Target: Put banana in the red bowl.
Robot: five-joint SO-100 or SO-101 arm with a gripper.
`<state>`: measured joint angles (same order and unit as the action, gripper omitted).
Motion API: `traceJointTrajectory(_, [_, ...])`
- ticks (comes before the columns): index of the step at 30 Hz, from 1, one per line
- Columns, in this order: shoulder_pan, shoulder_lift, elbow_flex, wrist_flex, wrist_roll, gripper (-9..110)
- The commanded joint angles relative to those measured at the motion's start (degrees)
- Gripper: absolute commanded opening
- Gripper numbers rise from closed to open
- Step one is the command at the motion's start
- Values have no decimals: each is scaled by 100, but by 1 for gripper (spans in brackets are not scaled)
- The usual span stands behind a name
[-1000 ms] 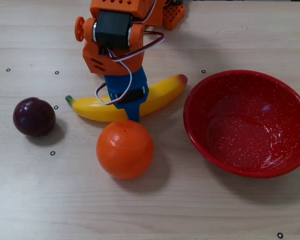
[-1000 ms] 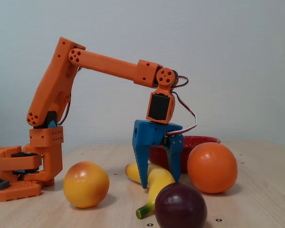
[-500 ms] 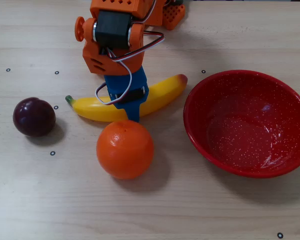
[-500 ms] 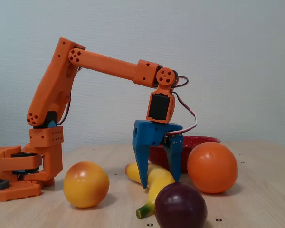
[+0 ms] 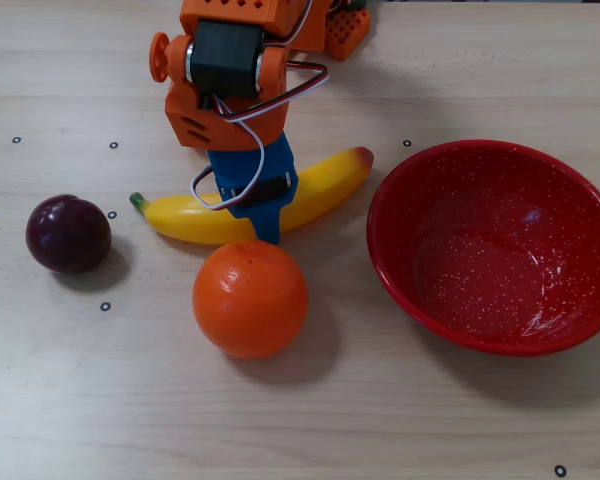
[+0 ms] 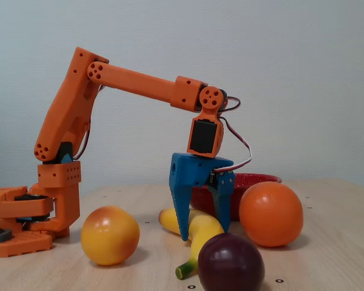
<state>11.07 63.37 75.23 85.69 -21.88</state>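
The yellow banana [image 5: 325, 185] lies on the table with its green stem to the left and its reddish end towards the red bowl [image 5: 385, 225] in the overhead view. My blue gripper [image 5: 260, 210] is lowered over the banana's middle, one finger on each side, jaws closed on it. In the fixed view the banana [image 6: 203, 231] sits between the two blue fingers of the gripper [image 6: 204, 233], still resting on the table. The red speckled bowl is empty, right of the banana, and shows partly behind the gripper in the fixed view [image 6: 258, 179].
An orange [image 5: 250, 298] sits just in front of the banana, close to my near finger. A dark plum [image 5: 68, 233] lies left of the stem. A yellow-orange peach [image 6: 109, 235] stands near the arm base [image 6: 24, 218], hidden in the overhead view.
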Motion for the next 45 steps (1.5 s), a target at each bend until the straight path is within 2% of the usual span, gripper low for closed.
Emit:
traceJointTrajectory(1, [70, 545, -193, 185, 105, 0])
traceJointTrajectory(12, [70, 1011, -712, 888, 193, 0])
traceJointTrajectory(34, [-123, 2382, -1151, 1547, 264, 0])
traceJointTrajectory(40, [-220, 3094, -967, 1652, 264, 0])
traceJointTrajectory(45, [-264, 3902, -211, 1521, 237, 0])
